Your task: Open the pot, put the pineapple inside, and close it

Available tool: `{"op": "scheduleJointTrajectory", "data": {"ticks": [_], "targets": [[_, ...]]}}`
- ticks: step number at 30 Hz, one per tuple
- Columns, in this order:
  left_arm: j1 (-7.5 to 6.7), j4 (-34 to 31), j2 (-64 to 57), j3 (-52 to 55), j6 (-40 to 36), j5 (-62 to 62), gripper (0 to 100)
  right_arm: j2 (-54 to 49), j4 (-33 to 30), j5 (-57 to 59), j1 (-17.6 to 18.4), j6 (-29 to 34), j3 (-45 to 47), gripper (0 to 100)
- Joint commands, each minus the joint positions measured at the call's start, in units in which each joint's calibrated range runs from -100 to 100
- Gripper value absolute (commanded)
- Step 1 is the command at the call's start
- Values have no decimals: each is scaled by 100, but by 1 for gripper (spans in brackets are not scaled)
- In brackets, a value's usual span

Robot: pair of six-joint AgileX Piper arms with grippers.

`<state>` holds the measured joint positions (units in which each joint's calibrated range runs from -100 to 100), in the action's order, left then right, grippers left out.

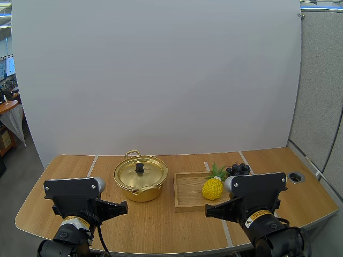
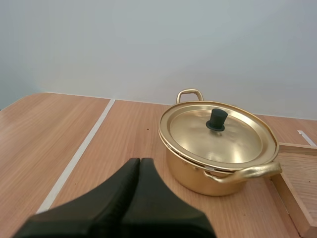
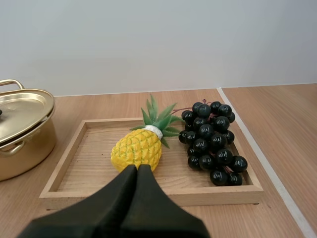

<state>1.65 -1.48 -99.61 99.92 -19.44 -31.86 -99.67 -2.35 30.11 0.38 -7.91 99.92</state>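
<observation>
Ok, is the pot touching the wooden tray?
Apart. The high view shows a strip of bare table between the pot and its near handle and the wooden tray at its left wall.

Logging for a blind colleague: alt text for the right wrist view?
A pineapple and grapes lie side by side in a tray, just past the shut right gripper. The pot, lid on, stands beside the tray.

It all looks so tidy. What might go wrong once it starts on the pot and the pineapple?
1. The lid has only a small black knob to hold; the left tool, shut now, might slip off it or shove the pot.
2. The pineapple lies on its side in the tray close beside the grapes; the right tool may knock or snag them while reaching in.
</observation>
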Motion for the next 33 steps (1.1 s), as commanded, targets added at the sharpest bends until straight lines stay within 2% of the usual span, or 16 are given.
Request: {"op": "scheduleJointTrajectory", "data": {"ticks": [1,17,23,28,33], "targets": [[9,-50,-39,8,-57,54,0,-33,37,-113,8,-63,8,0],[9,-50,-39,8,-107,69,0,-33,51,-113,8,-53,8,0],[9,-50,-39,-404,-97,47,0,-33,121,-629,8,-30,2,0],[9,-50,-39,-1476,149,-15,0,-33,134,-430,8,-30,-824,0],[9,-50,-39,-2551,386,-34,0,-33,235,741,8,-30,-1956,0]]}}
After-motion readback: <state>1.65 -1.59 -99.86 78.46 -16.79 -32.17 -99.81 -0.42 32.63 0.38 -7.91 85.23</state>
